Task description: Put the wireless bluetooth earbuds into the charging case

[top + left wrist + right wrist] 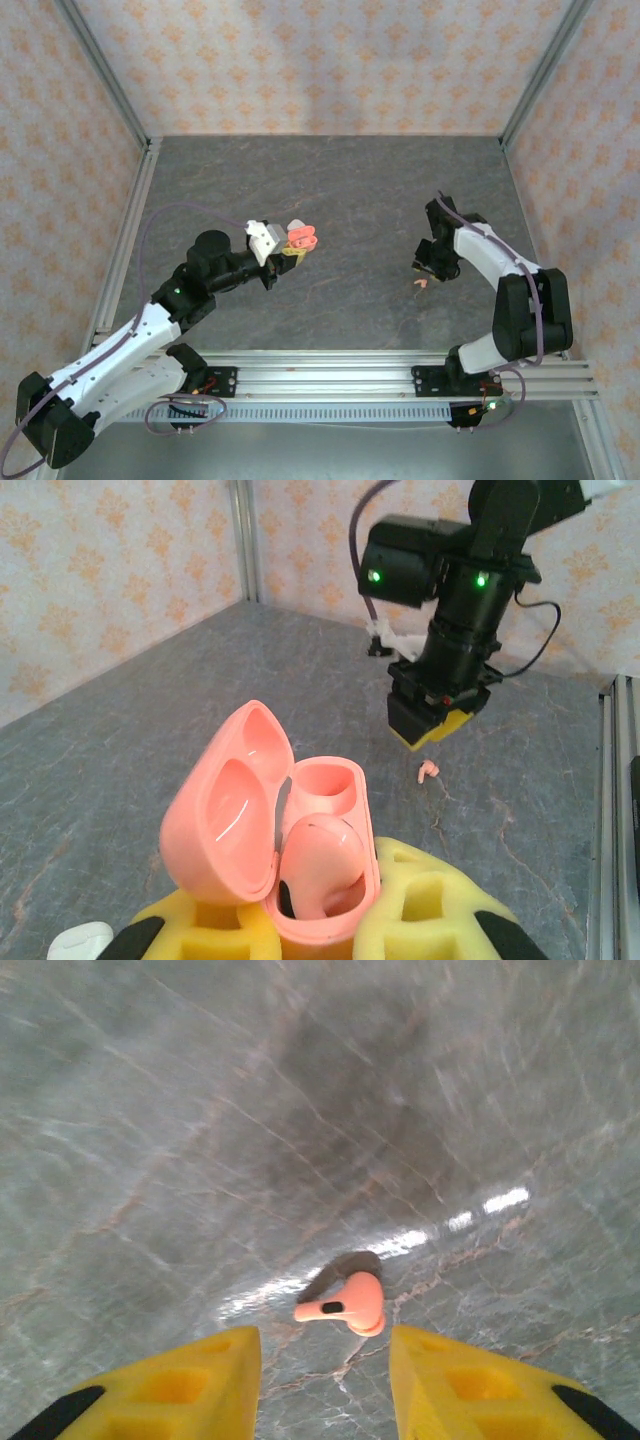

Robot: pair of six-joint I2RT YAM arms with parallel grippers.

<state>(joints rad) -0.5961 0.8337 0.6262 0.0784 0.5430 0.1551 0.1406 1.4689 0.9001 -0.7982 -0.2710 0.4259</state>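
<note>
Now | left gripper (320, 930): clamped on open pink charging case (300, 830), lower centre of left wrist view | right gripper (325, 1370): jaws parted, touching nothing | pink earbud (345, 1305): lying on grey table (200, 1110), lower centre of right wrist view, just above the gap between those jaws

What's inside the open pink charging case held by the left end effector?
One coral-pink earbud sits in the near well of the charging case; the far well looks empty. The seated bud's stem is hidden down inside its well.
</note>
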